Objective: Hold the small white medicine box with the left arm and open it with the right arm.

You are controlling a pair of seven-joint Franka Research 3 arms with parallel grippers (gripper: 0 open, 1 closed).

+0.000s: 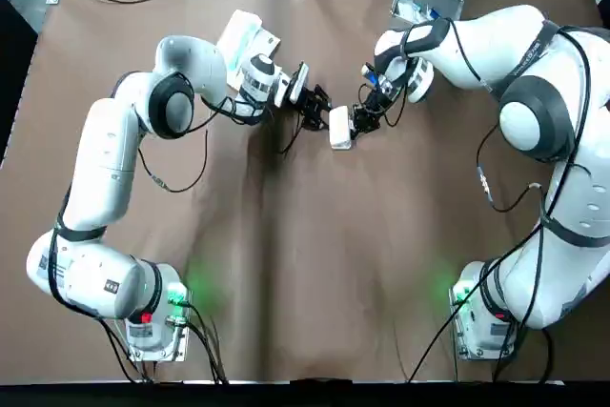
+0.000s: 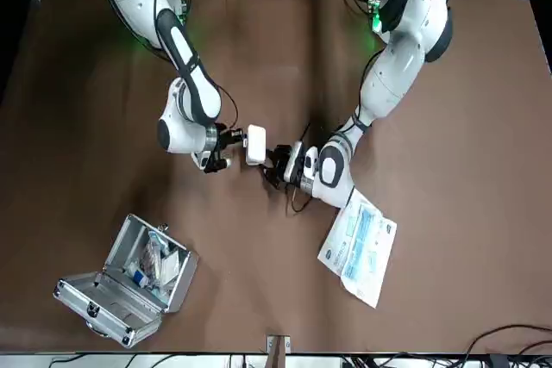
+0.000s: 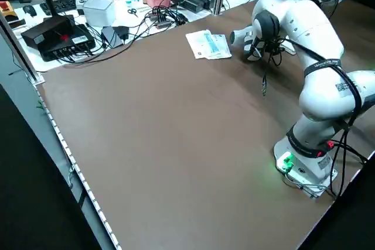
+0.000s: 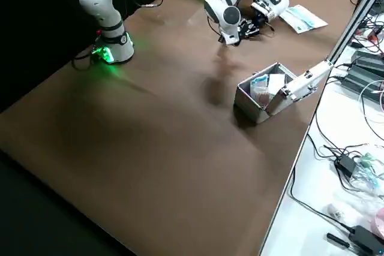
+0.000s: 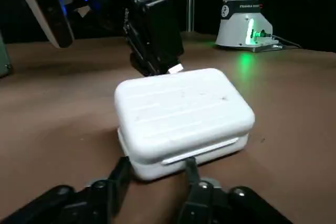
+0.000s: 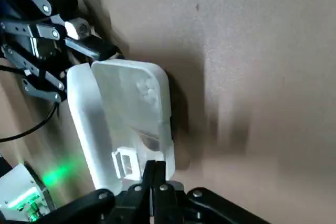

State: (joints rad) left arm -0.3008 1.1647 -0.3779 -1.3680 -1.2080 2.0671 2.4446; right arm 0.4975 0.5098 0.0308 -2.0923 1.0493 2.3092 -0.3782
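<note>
Left claw (image 5: 156,168) spread against white box (image 5: 181,111) — right claw (image 6: 155,170) pressed together; base (image 5: 242,14) reads FRANKA.

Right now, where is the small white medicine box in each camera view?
Top: medicine box at centre.
Front: centre.
Left side: hidden behind the left arm.
Right side: too small to pick out.
Left wrist: close up, middle.
Right wrist: close up.
Landmark: the blue-and-white packet beside the left arm.

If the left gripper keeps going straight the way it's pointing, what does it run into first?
The small white medicine box, lying directly ahead of the left gripper and very close, possibly already touching. The right gripper sits just beyond the box on its far side.
</note>
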